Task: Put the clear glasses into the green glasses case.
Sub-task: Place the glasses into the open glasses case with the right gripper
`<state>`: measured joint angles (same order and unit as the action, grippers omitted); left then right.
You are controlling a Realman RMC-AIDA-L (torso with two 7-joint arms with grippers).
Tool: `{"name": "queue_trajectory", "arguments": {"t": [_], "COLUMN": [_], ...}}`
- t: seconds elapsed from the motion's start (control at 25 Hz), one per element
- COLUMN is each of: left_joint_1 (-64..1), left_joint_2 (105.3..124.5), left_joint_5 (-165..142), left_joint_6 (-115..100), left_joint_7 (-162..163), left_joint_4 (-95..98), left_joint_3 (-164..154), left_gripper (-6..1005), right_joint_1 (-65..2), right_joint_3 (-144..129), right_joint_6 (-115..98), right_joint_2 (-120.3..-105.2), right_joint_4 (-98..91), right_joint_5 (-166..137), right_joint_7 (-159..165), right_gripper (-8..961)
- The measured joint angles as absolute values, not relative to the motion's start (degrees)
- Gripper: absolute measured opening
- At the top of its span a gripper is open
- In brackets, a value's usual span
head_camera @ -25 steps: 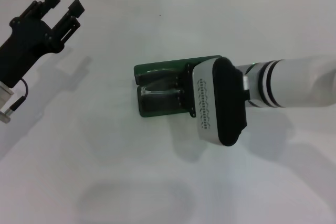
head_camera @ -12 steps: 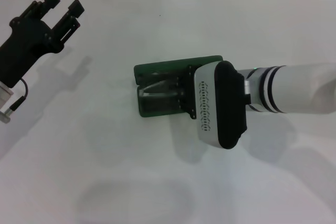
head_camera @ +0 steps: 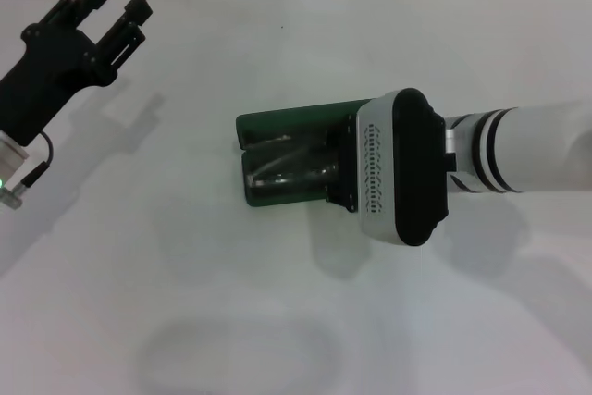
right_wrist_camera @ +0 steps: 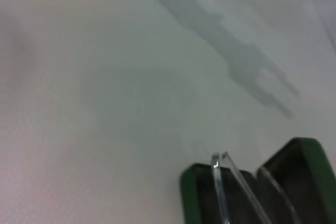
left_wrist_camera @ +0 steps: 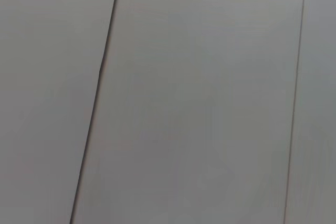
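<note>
My right gripper [head_camera: 344, 171] hides its jaws over the case [head_camera: 277, 127]; glasses [right_wrist_camera: 231, 182] look light, slippery, fragile; left gripper [head_camera: 116, 14] open, empty

**Bright, even light; soft wrist views**

Overhead light is bright and diffuse. The table [head_camera: 277, 321] carries faint, soft-edged shadows beside both arms and a pale oval one near the front. The right wrist view is blurred throughout; the case [right_wrist_camera: 304, 153] edge smears. No glare.
</note>
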<state>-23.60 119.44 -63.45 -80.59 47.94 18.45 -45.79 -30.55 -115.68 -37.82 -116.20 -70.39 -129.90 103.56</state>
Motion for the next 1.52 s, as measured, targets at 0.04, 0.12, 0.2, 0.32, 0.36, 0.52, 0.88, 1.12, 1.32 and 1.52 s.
{"name": "queue_trajectory", "arguments": {"t": [0.04, 0.12, 0.2, 0.32, 0.36, 0.52, 0.88, 1.12, 1.32, 1.52], "left_joint_1": [-23.8, -24.2, -24.4, -24.7, -24.7, -25.0, -25.9, -26.2, -26.2, -26.0], "left_joint_2": [119.44, 119.44, 119.45, 119.46, 119.47, 119.47, 119.44, 119.41, 119.39, 119.43], "left_joint_5": [-63.4, -63.5, -63.5, -63.5, -63.5, -63.5, -63.5, -63.5, -63.5, -63.5], "left_joint_6": [-80.4, -80.0, -79.8, -79.3, -79.2, -79.1, -79.1, -79.1, -79.1, -79.1], "left_joint_7": [47.9, 47.9, 47.9, 47.9, 47.9, 47.9, 47.9, 47.9, 47.9, 47.9], "left_joint_4": [18.4, 18.4, 18.4, 18.4, 18.4, 18.4, 18.4, 18.5, 18.5, 18.5], "left_joint_3": [-45.8, -45.8, -45.8, -45.8, -45.8, -45.8, -45.8, -45.8, -45.8, -45.8], "left_gripper": [648, 648, 648, 648, 648, 649, 649, 649, 649, 648], "right_joint_1": [-30.5, -30.6, -30.9, -30.9, -30.8, -30.4, -34.4, -41.0, -42.8, -42.9], "right_joint_3": [-115.2, -113.1, -111.4, -109.4, -108.8, -106.2, -100.8, -98.7, -98.9, -99.1], "right_joint_6": [-39.0, -43.3, -45.8, -47.7, -47.9, -48.6, -50.5, -53.4, -54.9, -56.2], "right_joint_2": [-116.19, -116.18, -116.1, -115.94, -115.95, -115.74, -115.99, -116.0, -116.1, -116.1], "right_joint_4": [-70.8, -72.2, -72.8, -73.1, -73.3, -73.6, -66.8, -59.3, -57.3, -58.0], "right_joint_5": [-129.8, -129.5, -128.7, -127.2, -126.7, -123.3, -118.5, -118.3, -118.6, -118.7], "right_joint_7": [104.1, 105.8, 106.1, 106.1, 106.0, 105.8, 106.3, 107.7, 107.8, 107.9], "right_gripper": [274, 309, 345, 380, 380, 379, 377, 376, 376, 375]}}
